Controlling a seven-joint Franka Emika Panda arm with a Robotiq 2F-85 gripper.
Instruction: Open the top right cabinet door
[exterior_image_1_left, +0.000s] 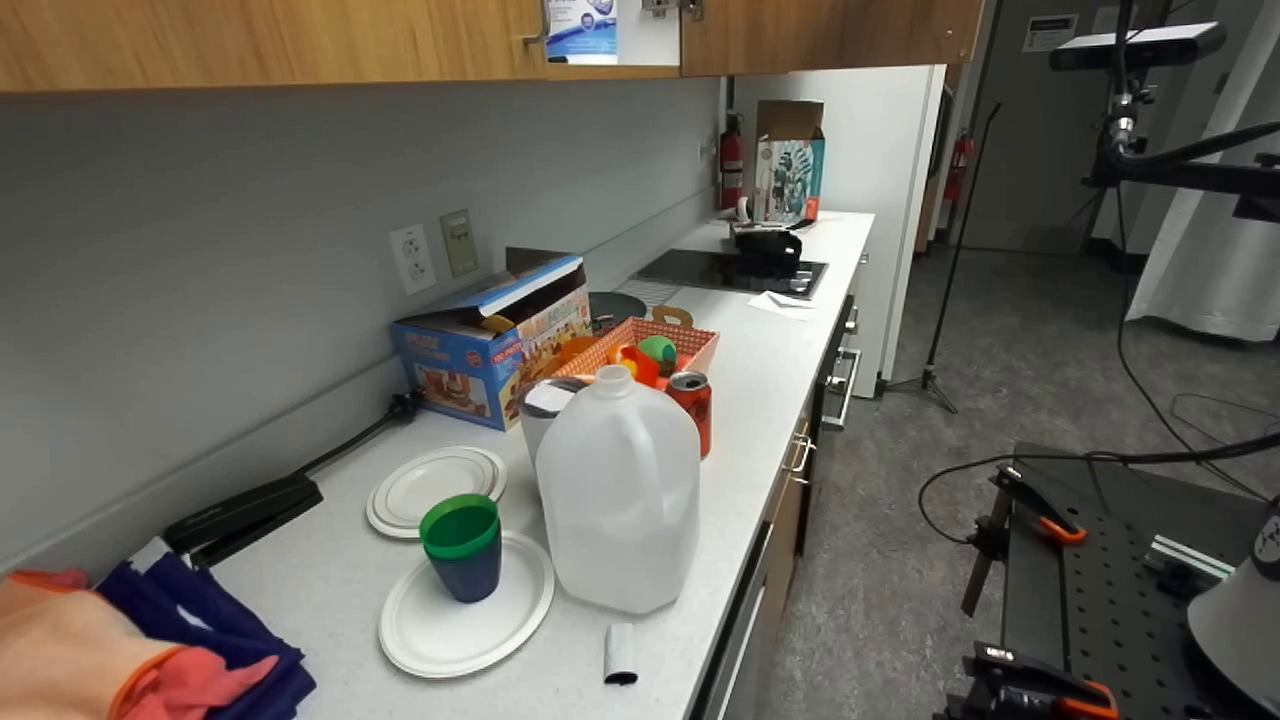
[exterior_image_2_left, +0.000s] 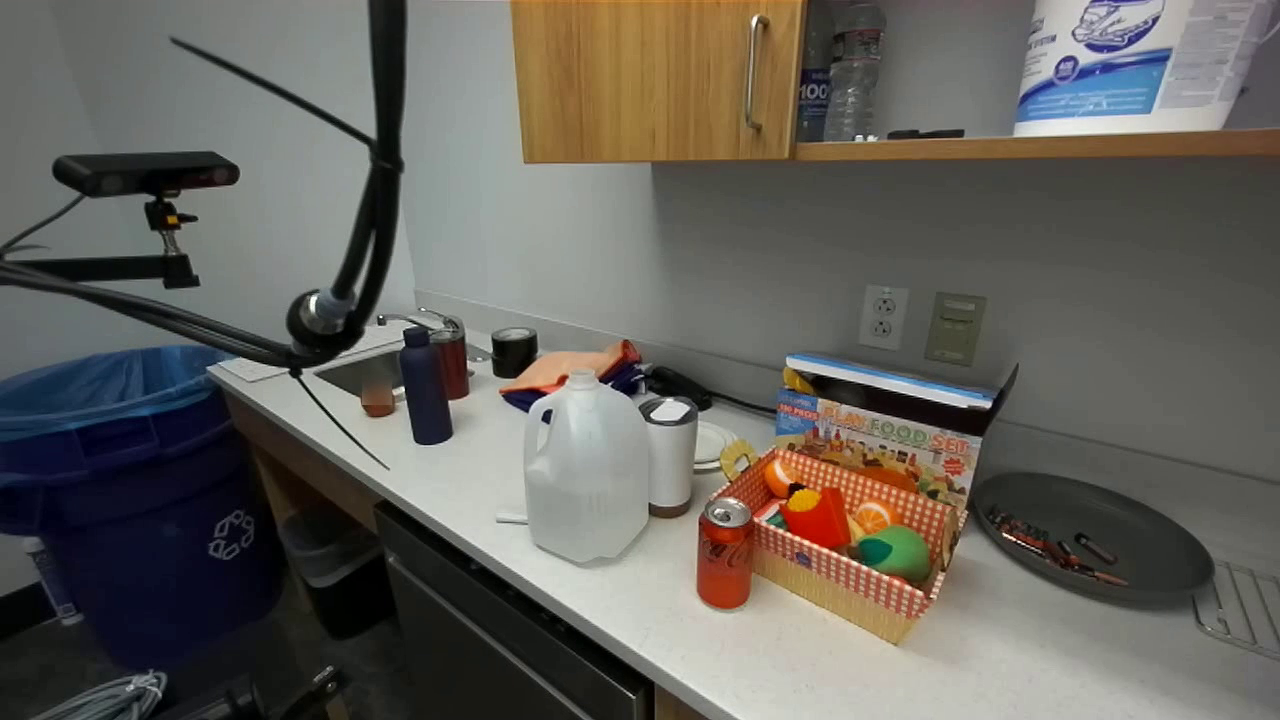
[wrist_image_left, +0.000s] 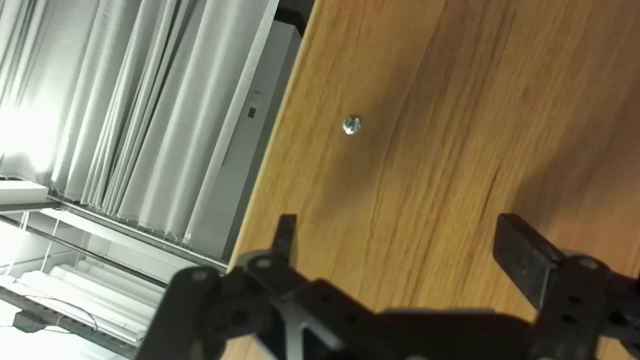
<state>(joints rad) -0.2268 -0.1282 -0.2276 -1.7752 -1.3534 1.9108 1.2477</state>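
The gripper is spread wide and holds nothing, facing the wood-grain inner side of the top right cabinet door; whether it touches, I cannot tell. In an exterior view the door stands swung out on its hinge, so the task looks nearly done. Overpushing could strain that hinge; drifting past the free edge, beside the screw, could miss the door altogether; a careless retreat could drag it back. On the cabinet shelf sit a clear water bottle and a white tub; the adjoining door lies closed. On the countertop, the milk jug, soda can and Play Food Set box seem too low to block the swing.
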